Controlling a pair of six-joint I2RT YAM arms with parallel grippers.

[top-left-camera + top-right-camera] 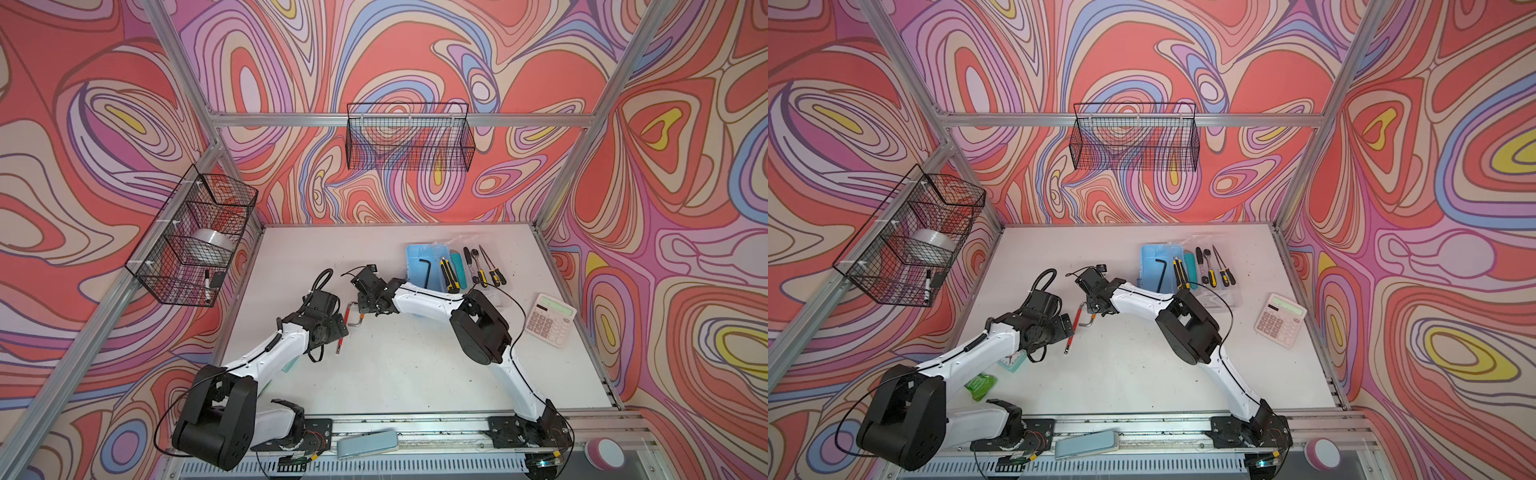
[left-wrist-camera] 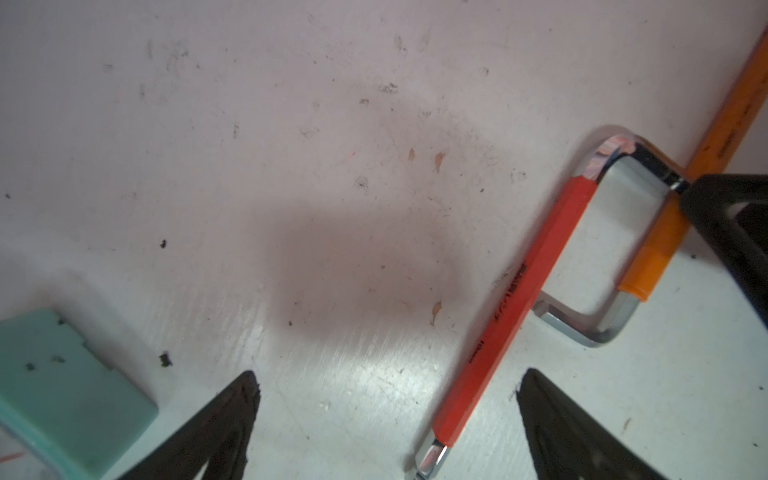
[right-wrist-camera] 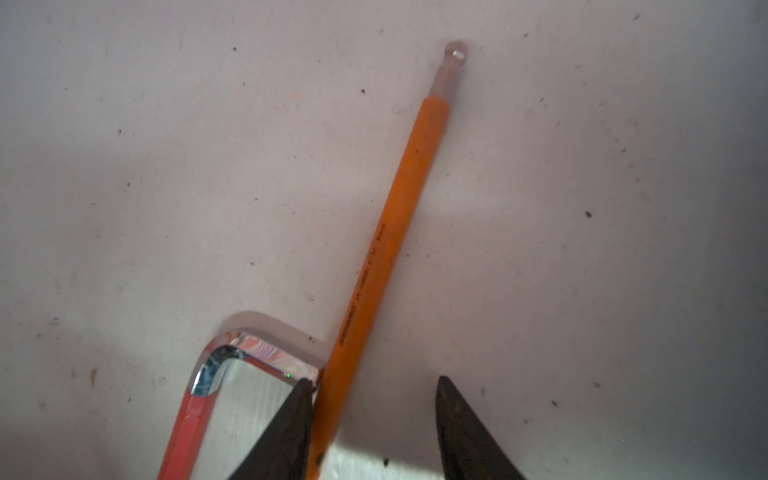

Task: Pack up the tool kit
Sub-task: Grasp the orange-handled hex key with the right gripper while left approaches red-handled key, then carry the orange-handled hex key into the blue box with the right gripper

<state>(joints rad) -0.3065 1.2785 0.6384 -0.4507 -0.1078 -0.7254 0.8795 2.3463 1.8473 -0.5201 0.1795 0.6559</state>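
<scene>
case [image 1: 412, 254]: light blue, open | black hex key [image 1: 426, 273]: inside case | red hex key [image 2: 515, 311], orange hex key [image 3: 392, 232]: touching

Both top views high, looking down on table [image 1: 395, 374], wrist views close, sharing red hex key [image 2: 517, 299]

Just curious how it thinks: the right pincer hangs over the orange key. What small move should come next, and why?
Probably close the right pincer on the orange hex key. Its jaws stand apart astride the orange sleeve, one finger beside it, the other clear, so nothing is gripped yet. The red hex key ends close by.
</scene>
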